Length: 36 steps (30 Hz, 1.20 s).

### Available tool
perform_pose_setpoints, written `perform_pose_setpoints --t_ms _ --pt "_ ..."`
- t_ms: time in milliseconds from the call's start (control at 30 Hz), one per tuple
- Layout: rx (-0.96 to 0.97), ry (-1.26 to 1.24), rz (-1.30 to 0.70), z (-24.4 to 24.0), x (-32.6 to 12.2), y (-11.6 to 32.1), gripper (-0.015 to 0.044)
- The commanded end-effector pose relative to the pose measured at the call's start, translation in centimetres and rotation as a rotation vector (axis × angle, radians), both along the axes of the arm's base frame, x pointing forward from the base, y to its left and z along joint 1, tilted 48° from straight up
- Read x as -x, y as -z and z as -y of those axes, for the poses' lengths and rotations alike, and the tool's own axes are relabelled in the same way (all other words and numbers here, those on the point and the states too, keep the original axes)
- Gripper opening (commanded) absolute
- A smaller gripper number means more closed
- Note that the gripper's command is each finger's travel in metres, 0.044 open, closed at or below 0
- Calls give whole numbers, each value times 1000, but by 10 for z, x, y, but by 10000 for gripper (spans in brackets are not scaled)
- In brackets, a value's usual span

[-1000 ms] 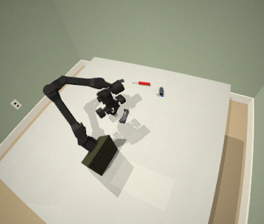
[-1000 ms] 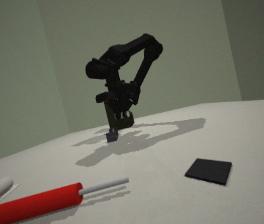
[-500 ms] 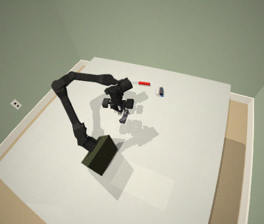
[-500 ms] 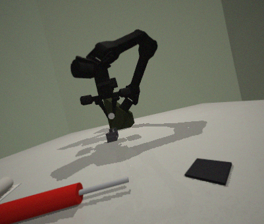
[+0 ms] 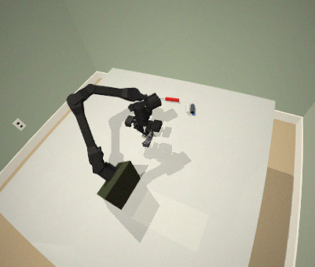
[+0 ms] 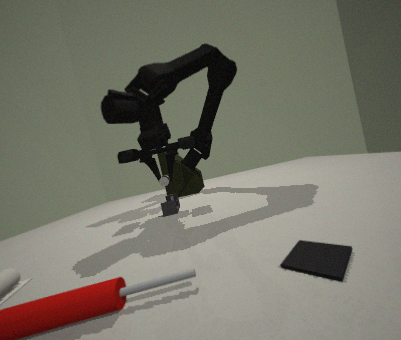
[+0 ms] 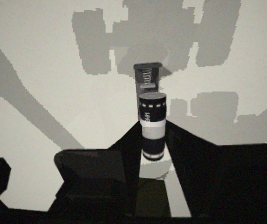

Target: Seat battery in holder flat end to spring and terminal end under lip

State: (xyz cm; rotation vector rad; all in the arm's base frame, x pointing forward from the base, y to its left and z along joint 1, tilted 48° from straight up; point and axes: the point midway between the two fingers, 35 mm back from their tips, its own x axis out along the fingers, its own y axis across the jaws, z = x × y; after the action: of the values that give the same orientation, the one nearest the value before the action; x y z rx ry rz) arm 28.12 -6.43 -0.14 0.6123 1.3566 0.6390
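The step in hand looks like the approach: the battery (image 7: 152, 125) hangs above the holder (image 7: 148, 76), which sits on the table (image 5: 223, 157) just beyond its far end. Next it likely needs lowering flat and in line, terminal end slipped gently under the lip. The gripper (image 7: 152, 150) is clenched narrowly on the battery, touching nothing else.

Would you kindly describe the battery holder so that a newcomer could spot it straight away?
Start at the dark arm and follow it down to the gripper shut on the battery. The battery holder is the small dark cradle on the white table just beneath, longer than the flat black square but somewhat shorter than the red-handled tool.
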Motion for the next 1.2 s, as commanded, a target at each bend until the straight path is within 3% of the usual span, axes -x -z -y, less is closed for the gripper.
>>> perform_pose_setpoints --t_ms 0,1167 --pt "3 -66 -63 -12 0 10 80" --pt "15 -278 -259 -32 -8 29 80"
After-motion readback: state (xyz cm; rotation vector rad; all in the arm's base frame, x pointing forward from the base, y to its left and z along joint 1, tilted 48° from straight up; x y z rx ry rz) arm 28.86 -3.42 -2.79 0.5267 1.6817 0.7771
